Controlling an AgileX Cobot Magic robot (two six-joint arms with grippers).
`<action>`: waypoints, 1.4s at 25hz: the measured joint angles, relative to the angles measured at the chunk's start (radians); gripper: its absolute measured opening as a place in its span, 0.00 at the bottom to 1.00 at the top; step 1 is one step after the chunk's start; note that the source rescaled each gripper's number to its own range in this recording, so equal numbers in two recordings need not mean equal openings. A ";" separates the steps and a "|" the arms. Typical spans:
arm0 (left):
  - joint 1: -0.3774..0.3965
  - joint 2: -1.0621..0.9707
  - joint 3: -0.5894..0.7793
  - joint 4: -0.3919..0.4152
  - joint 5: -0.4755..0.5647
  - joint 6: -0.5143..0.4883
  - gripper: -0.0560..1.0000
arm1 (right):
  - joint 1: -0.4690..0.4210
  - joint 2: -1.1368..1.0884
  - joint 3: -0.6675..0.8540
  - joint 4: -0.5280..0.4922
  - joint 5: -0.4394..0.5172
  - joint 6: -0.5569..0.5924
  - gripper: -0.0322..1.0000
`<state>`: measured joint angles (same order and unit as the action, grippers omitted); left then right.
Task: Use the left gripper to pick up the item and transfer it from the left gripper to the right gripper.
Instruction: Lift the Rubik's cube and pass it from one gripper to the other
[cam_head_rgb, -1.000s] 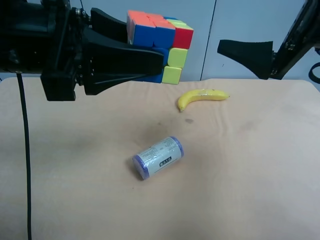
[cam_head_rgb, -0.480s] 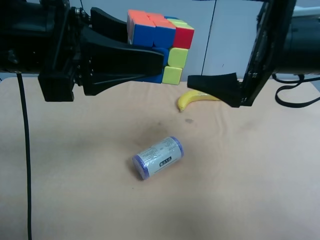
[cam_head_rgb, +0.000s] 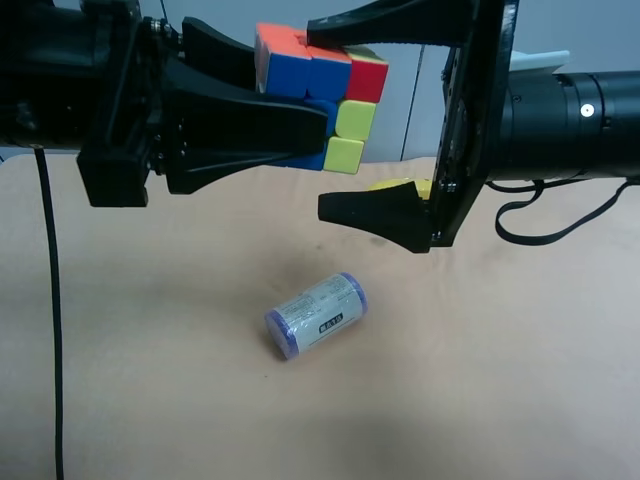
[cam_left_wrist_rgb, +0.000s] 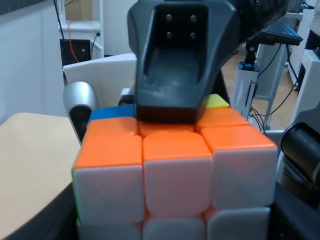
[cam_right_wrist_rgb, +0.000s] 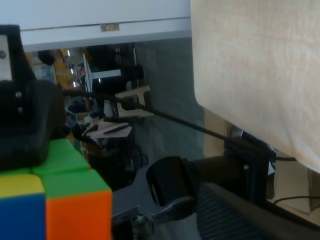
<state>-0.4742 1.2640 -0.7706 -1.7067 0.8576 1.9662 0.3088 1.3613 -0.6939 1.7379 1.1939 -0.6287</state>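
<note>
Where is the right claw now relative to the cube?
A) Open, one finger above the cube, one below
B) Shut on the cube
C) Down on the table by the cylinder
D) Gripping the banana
A: the right claw is open, its upper finger over the top of the cube and its lower finger under it, while the left claw holds the cube.
</note>
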 joint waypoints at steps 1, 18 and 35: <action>0.000 0.000 0.000 0.001 0.001 0.001 0.06 | 0.001 0.000 0.000 0.001 0.000 -0.002 1.00; 0.000 0.000 0.001 0.000 0.031 0.001 0.06 | 0.004 0.000 -0.001 0.007 0.018 -0.014 0.91; 0.000 0.001 0.001 0.019 0.028 0.001 0.06 | 0.005 0.000 -0.008 0.027 0.034 -0.014 0.23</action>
<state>-0.4742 1.2649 -0.7697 -1.6880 0.8855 1.9669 0.3134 1.3613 -0.7024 1.7648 1.2275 -0.6428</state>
